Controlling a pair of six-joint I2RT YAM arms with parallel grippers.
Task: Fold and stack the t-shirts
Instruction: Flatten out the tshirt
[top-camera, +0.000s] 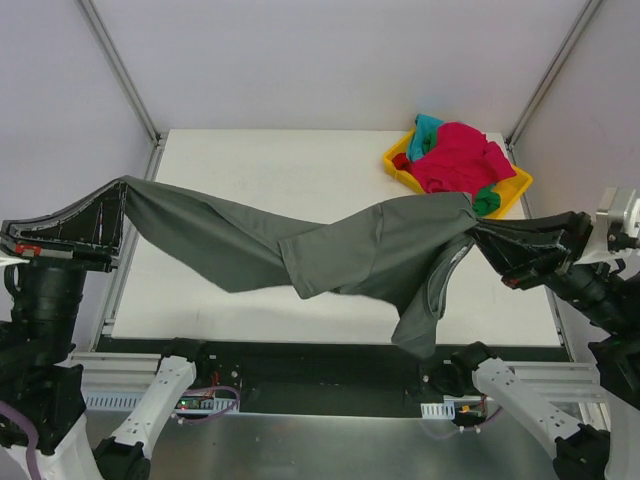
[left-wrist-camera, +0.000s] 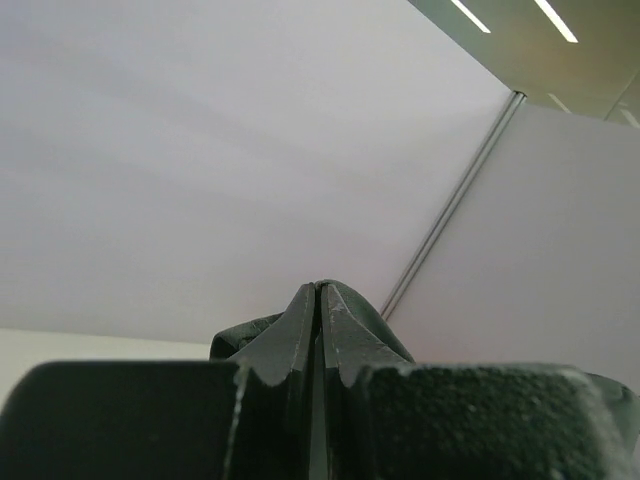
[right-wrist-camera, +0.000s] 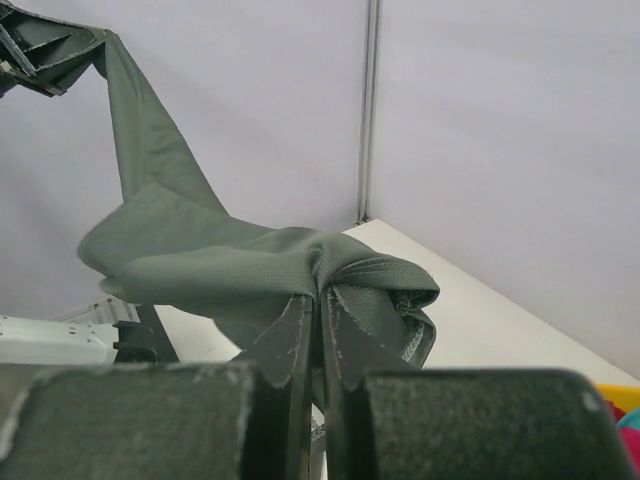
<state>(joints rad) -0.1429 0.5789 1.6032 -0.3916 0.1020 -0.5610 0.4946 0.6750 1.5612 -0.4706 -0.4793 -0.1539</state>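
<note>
Above table (top-camera: 300, 160), shirt (top-camera: 340, 255) spans tools (top-camera: 122, 190) (top-camera: 478, 230).

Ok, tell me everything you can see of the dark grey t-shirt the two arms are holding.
The dark grey t-shirt is thin, matte knit cloth, stretched in the air over the white table. The left gripper is shut on one end, the right gripper on the other, beside a ribbed edge. Its middle sags and twists, and one fold droops past the table's near edge.
</note>
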